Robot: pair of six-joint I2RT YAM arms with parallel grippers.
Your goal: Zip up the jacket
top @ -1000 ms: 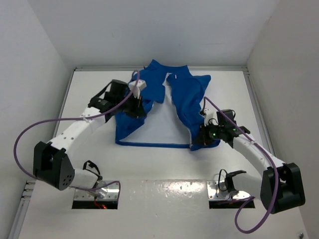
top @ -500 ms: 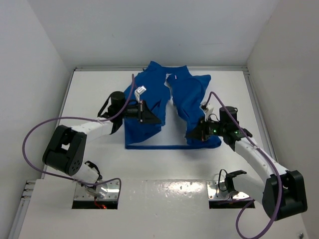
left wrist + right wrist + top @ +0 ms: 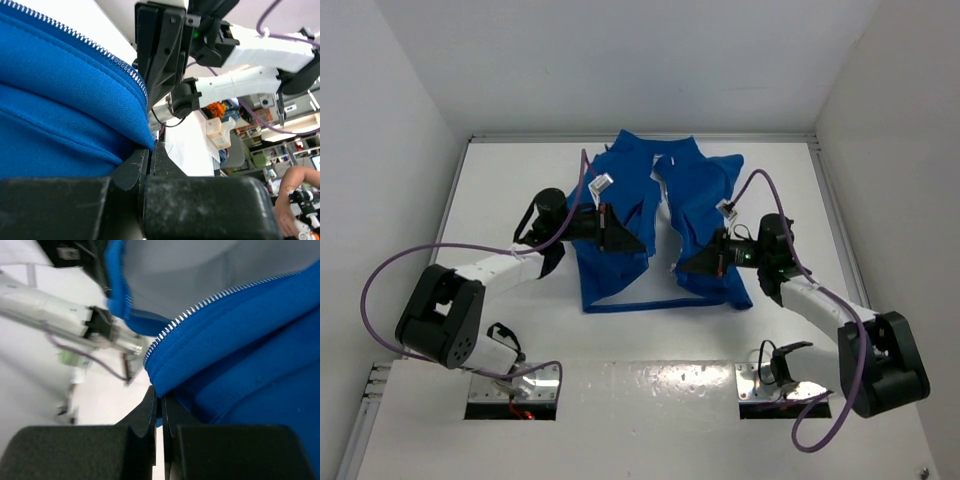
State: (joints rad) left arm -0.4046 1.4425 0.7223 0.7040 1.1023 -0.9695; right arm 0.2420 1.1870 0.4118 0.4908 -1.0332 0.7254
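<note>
The royal-blue jacket (image 3: 705, 195) lies open-fronted on the white table, collar at the far side. My left gripper (image 3: 640, 244) is shut on the lower front edge of the left panel (image 3: 615, 265). In the left wrist view the gripper (image 3: 149, 150) pinches blue fabric just below the silver zipper teeth (image 3: 100, 47). My right gripper (image 3: 678, 268) is shut on the lower front edge of the right panel. In the right wrist view the gripper (image 3: 160, 401) pinches the folded edge beside the zipper teeth (image 3: 200, 307). The two grippers face each other, a short gap apart.
The white table (image 3: 500, 180) is walled by white panels at the back and both sides. Purple cables loop from each arm. The right arm (image 3: 240, 85) shows in the left wrist view; the left arm (image 3: 60, 315) shows in the right wrist view.
Both grippers have moved inward toward the middle, each dragging its front panel along. The gap between the jacket's two front edges has narrowed.
</note>
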